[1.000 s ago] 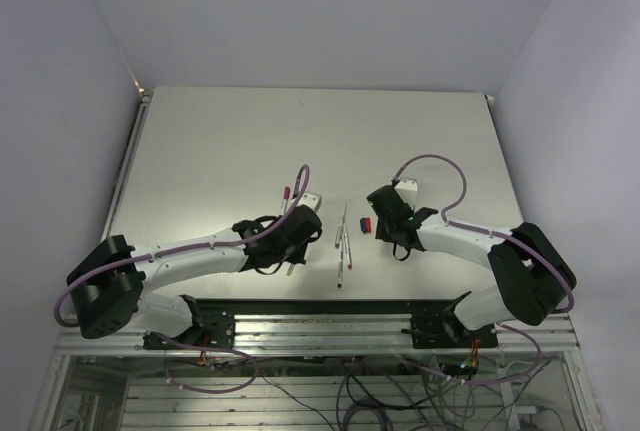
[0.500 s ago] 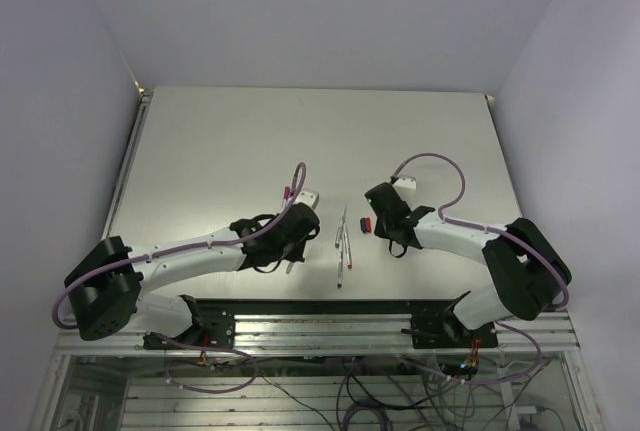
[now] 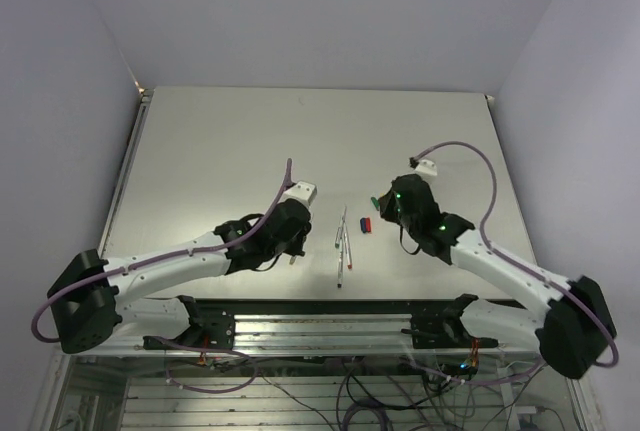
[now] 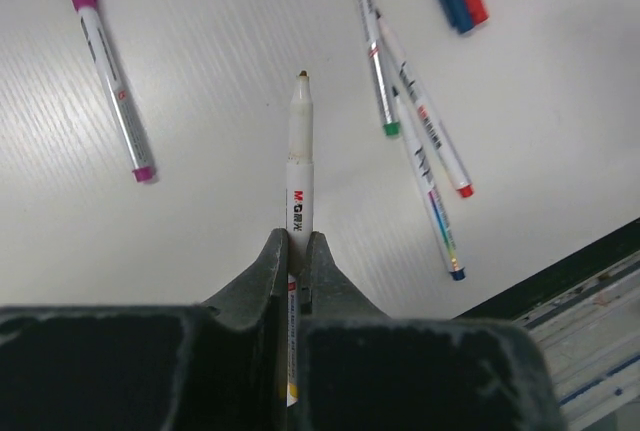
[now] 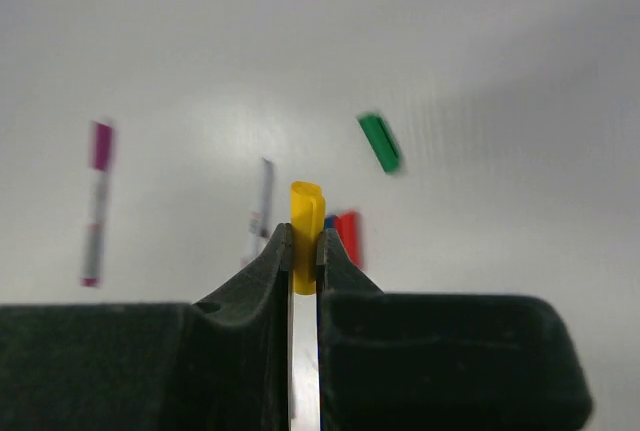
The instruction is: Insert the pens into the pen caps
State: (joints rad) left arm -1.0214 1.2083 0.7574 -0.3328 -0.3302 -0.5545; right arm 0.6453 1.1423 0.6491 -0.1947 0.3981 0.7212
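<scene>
Purple pen [image 4: 103,61] looks capped. Left end effector [image 4: 298,243] clamps a bare pen [image 4: 299,141], right end effector [image 5: 303,241] pinches a yellow cap [image 5: 306,203]. Three loose pens [image 4: 432,156] by the counter [image 3: 250,131] near edge are left.

blocked: centre, by pens [image 3: 341,246], caps [image 3: 366,224] | free: table [image 3: 320,131] far half, both sides

Red "M&G" brand mark on barrel of white uncapped plastic pen [image 4: 299,151]; small print on other pens [image 4: 432,134] illegible.
</scene>
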